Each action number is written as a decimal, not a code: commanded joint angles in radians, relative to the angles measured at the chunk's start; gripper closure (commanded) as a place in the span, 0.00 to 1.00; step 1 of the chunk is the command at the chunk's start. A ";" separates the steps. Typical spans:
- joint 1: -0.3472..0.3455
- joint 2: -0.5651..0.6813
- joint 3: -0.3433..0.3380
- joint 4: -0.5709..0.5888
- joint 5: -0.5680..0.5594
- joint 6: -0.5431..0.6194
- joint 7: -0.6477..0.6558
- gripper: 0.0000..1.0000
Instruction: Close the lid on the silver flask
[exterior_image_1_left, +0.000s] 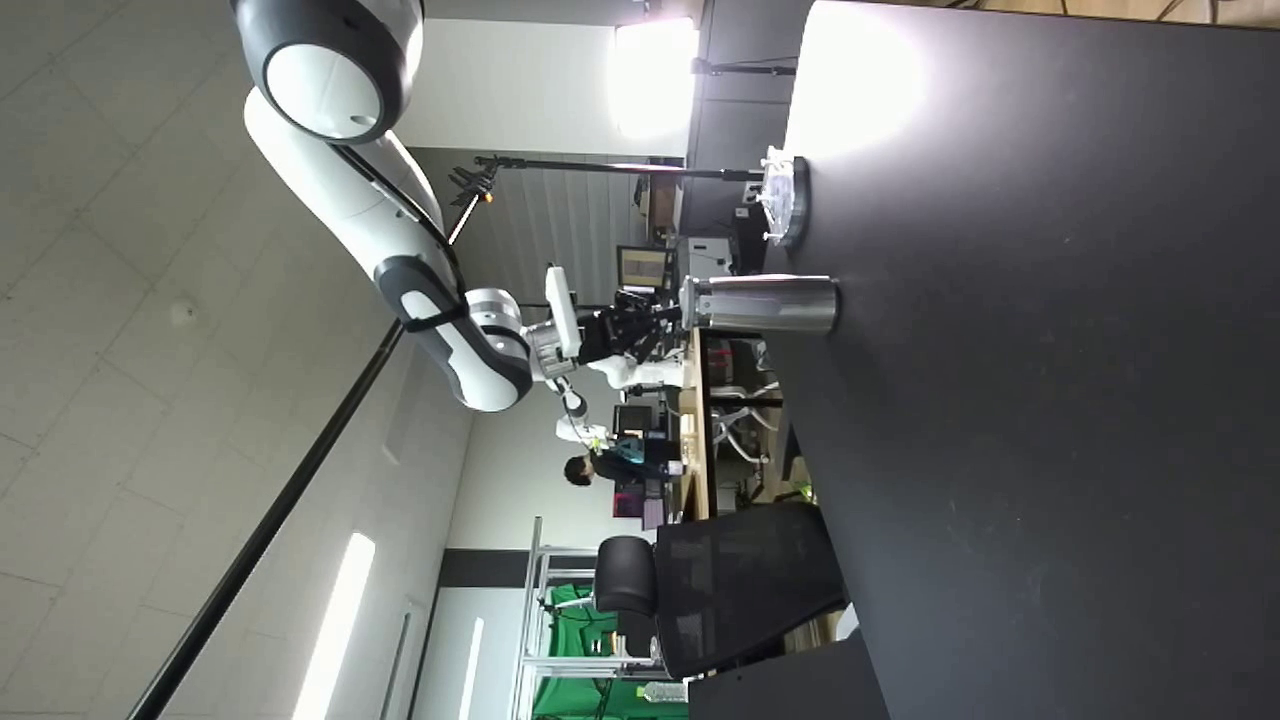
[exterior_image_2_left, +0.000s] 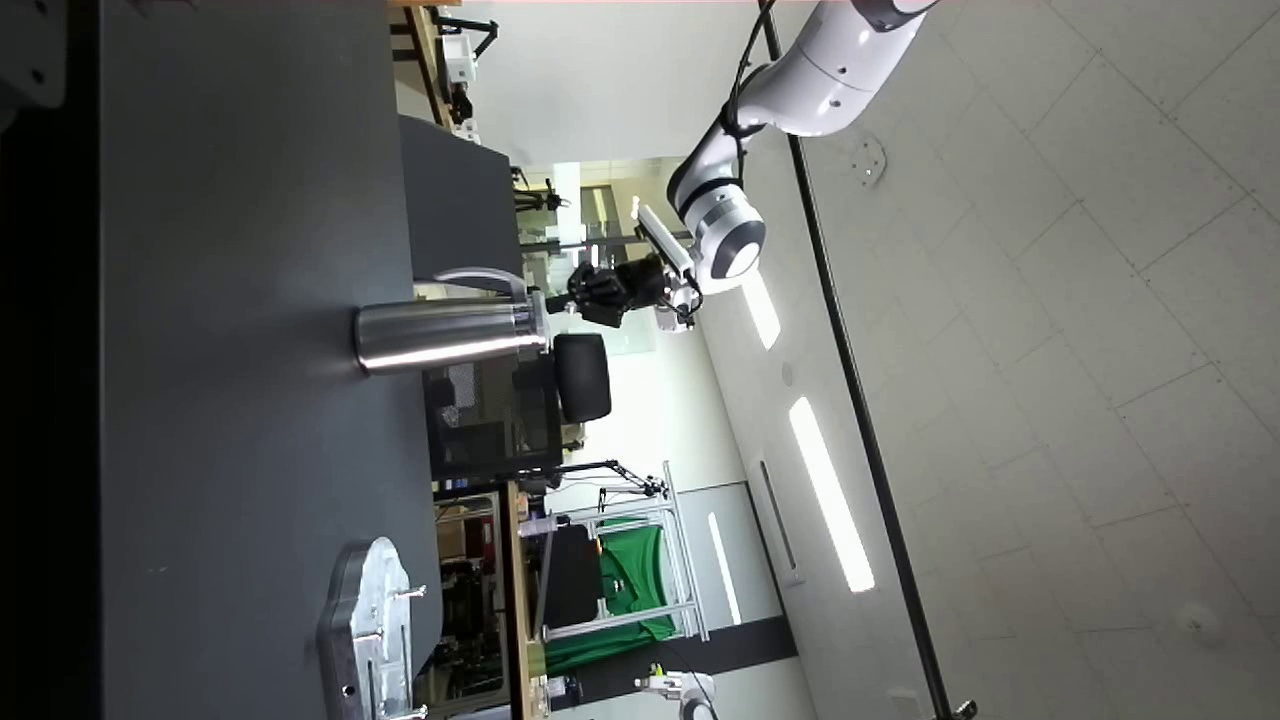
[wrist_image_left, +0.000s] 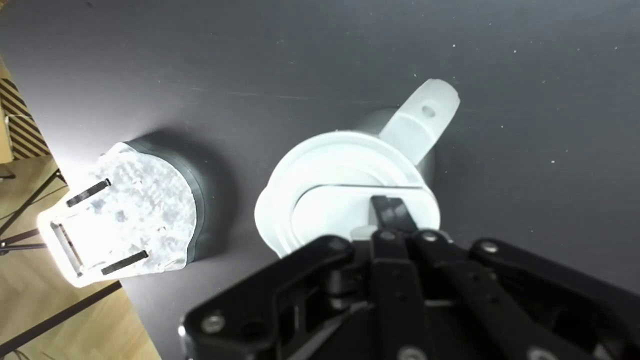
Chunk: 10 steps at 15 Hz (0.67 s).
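The silver flask (exterior_image_1_left: 765, 304) stands upright on the dark table; both exterior views are turned sideways. It also shows in an exterior view (exterior_image_2_left: 440, 335), with its pale handle (exterior_image_2_left: 480, 276). In the wrist view the flask's white top (wrist_image_left: 325, 155) shows from above, with a rounded white lid flap (wrist_image_left: 330, 207) set in it. A thin dark line runs along one edge of the flap; I cannot tell if it sits fully flush. My gripper (wrist_image_left: 391, 205) is shut, fingertips together, holding nothing. Its tips appear to touch the lid flap near the handle side. Part of the lid is hidden behind the fingers.
A grey base with a clear, bright top and pegs (wrist_image_left: 135, 210) stands beside the flask near the table edge; it also shows in both exterior views (exterior_image_1_left: 785, 197) (exterior_image_2_left: 375, 630). The dark table (exterior_image_1_left: 1050, 400) extends around the flask. A black chair (exterior_image_1_left: 745, 590) stands beyond the edge.
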 joint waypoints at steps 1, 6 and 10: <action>0.001 0.011 0.005 -0.014 0.015 0.059 0.031 1.00; -0.011 0.008 0.008 -0.029 0.050 0.133 0.043 1.00; -0.013 0.010 0.004 -0.027 0.068 0.139 0.045 1.00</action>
